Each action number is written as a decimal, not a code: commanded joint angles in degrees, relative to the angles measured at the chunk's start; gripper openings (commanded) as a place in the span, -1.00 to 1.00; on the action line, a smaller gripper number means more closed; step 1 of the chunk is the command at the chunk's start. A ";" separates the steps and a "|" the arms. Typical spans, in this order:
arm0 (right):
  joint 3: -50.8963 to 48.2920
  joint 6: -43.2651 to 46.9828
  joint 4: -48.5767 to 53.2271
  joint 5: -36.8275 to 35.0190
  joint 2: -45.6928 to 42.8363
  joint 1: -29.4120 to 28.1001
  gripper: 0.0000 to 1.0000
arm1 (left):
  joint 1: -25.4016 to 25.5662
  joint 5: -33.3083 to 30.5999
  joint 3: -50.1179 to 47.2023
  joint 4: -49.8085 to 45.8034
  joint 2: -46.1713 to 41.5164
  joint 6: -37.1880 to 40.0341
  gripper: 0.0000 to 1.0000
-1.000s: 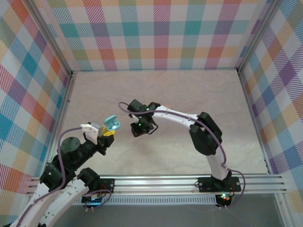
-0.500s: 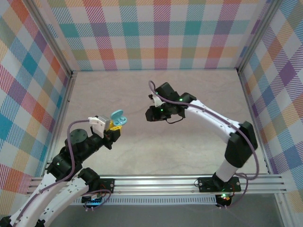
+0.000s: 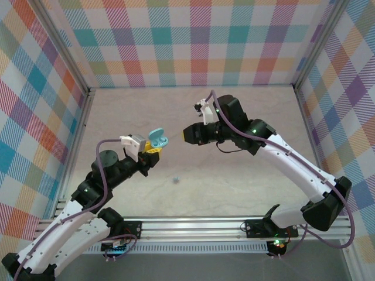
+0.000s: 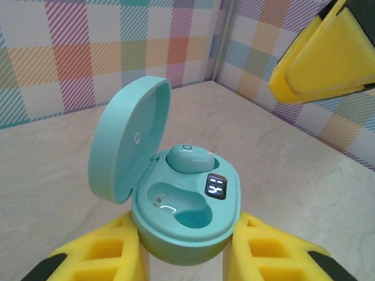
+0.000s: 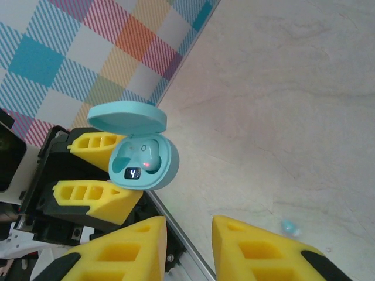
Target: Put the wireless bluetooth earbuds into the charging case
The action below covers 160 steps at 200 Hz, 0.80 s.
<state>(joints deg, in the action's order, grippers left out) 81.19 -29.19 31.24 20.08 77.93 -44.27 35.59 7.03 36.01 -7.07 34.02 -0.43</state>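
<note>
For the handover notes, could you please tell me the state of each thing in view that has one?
charging case: lid open, display lit
earbud in case: seated; second slot empty
loose earbud: still moving
left gripper: jaws shut on the charging case
right gripper: jaws open, empty

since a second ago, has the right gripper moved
Yes: the right gripper has moved away from the front rail, toward the back wall and slightly right.

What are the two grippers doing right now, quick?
Left gripper: shut on the blue charging case.
Right gripper: slightly open, holding nothing.
</note>
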 commanded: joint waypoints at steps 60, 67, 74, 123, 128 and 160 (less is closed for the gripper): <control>-12.57 -1.57 -4.75 -3.95 2.59 0.92 -0.33 | 0.70 -3.68 0.68 -3.72 -3.03 2.67 -0.64; -14.15 -1.85 -7.23 -2.91 3.08 0.90 -0.31 | 0.70 -4.92 0.88 -5.26 -3.83 2.87 -0.64; -15.69 -1.84 -10.11 -1.52 3.87 0.79 -0.30 | 0.70 -5.98 1.23 -6.87 -4.57 3.02 -0.64; -12.59 3.50 -12.21 0.48 17.55 -5.36 -0.24 | 0.70 -10.57 3.34 -16.90 -9.98 3.54 -0.64; -11.61 4.05 -11.97 0.51 19.17 -6.14 -0.24 | 0.69 -10.88 3.51 -17.74 -10.59 3.51 -0.64; -8.18 10.11 -12.81 0.97 25.69 -11.49 -0.23 | 0.69 -13.23 4.16 -22.27 -14.48 3.65 -0.64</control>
<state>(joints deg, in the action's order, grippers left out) 69.71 -25.96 20.71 19.20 101.21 -52.23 35.59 -2.98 38.20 -24.47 22.39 2.44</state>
